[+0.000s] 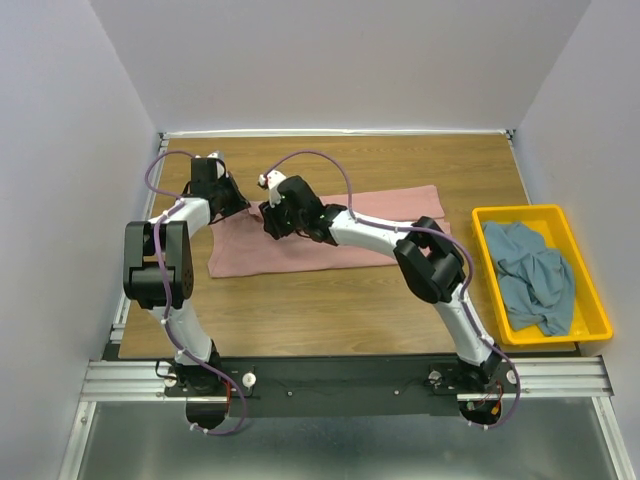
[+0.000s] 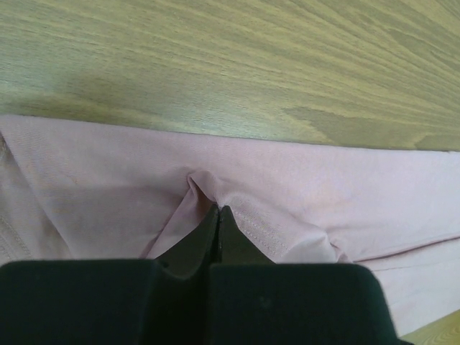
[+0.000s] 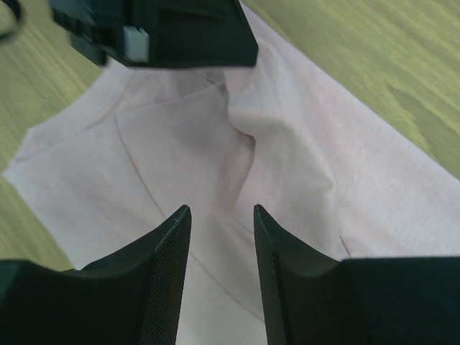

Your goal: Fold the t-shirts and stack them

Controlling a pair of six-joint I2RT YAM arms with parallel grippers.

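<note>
With the left jaws clenched on a pinch of the dusty-pink t-shirt (image 1: 250, 255) lying across the counter (image 1: 330, 310), the right jaws, parted and empty just beside them, should bite that same edge squarely before both carry it over evenly.

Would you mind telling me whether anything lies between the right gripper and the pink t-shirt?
Nothing visible does. The right gripper hovers open directly over the pink t-shirt, only bare cloth showing between its fingers. The left gripper pinches the same shirt just beyond, clear of that gap.
</note>
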